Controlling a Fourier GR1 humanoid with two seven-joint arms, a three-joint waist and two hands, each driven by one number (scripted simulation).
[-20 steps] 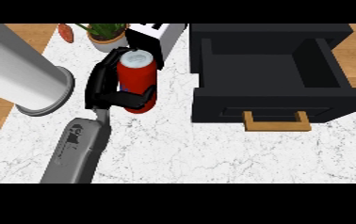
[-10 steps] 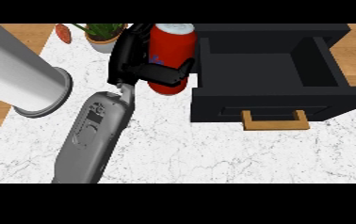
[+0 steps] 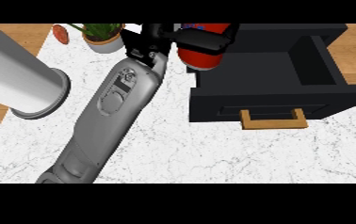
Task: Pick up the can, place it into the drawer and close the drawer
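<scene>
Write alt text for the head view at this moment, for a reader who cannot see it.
The robot's hand is curled round a red can, holding it at the left edge of an open black drawer with a wooden handle. On the white marble counter a grey cylinder stands at left and a potted plant behind.
</scene>
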